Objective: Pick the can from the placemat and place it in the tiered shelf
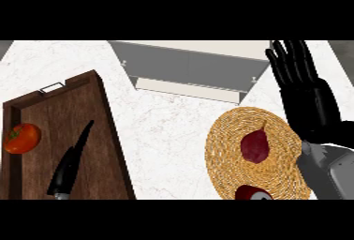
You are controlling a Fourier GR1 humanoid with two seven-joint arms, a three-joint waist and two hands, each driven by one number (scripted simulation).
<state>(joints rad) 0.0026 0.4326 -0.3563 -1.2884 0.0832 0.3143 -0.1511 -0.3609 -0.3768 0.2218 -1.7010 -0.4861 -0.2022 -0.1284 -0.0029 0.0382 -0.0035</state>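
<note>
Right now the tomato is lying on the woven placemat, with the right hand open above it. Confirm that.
Not quite. In the head view the tomato lies on the wooden tray at the left, not on the woven placemat. The right hand is indeed open, at the placemat's upper right.

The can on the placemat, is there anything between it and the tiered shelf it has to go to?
Partly. On the woven placemat, a dark red leaf-shaped object lies between the can and the tiered shelf. Beyond the mat is bare counter. The open right hand is off to the side.
</note>
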